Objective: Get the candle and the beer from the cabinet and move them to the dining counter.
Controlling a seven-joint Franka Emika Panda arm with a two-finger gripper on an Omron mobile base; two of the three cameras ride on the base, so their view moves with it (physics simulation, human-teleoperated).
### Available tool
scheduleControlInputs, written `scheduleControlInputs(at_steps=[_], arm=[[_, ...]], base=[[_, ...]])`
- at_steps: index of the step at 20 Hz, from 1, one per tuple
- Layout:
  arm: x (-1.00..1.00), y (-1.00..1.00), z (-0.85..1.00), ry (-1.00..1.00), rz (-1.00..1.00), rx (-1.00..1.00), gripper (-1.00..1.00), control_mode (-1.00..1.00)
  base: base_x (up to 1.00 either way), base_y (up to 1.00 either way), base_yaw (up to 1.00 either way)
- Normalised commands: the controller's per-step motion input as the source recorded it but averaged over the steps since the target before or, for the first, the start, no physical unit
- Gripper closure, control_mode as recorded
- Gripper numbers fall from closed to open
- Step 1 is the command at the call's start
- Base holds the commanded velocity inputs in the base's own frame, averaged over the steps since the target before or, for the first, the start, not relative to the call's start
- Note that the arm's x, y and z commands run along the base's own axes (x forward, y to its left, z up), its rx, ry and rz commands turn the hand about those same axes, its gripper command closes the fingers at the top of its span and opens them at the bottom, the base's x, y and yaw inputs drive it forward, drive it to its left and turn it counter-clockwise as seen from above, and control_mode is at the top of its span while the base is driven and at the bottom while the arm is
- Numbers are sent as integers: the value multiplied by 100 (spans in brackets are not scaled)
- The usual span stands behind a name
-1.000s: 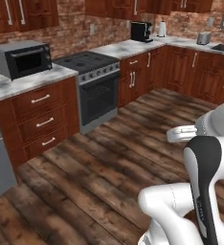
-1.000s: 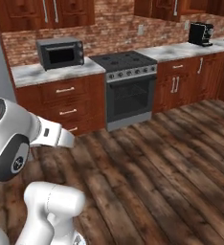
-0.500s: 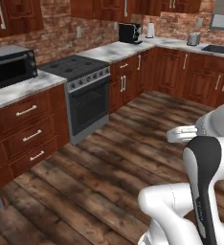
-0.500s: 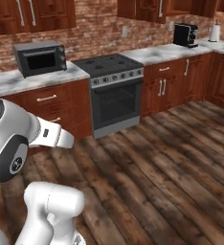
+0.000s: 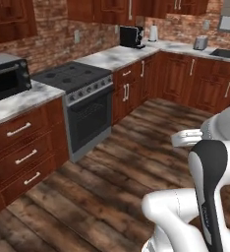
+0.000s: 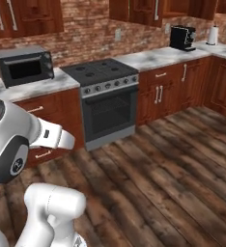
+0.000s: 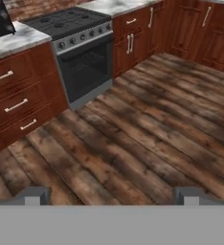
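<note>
You're in a home kitchen, rendered: a black-fronted stove with a four-burner top sits between reddish-brown drawer units under a grey-white marble worktop, all backed by a red brick wall. You can see a black microwave on the worktop left of the stove, a black coffee machine further along, a toaster near the corner, and dark wooden wall cabinets with long silver bar handles overhead. Underfoot, you have dark wood-plank flooring running across the room.
</note>
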Motion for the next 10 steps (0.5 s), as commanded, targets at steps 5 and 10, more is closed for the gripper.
scheduleControlInputs(at_steps=[5, 10], arm=[[0, 0, 0, 0, 0, 0, -100, 100], [0, 0, 0, 0, 0, 0, -100, 100]], base=[[63, 0, -31], [54, 0, -42]])
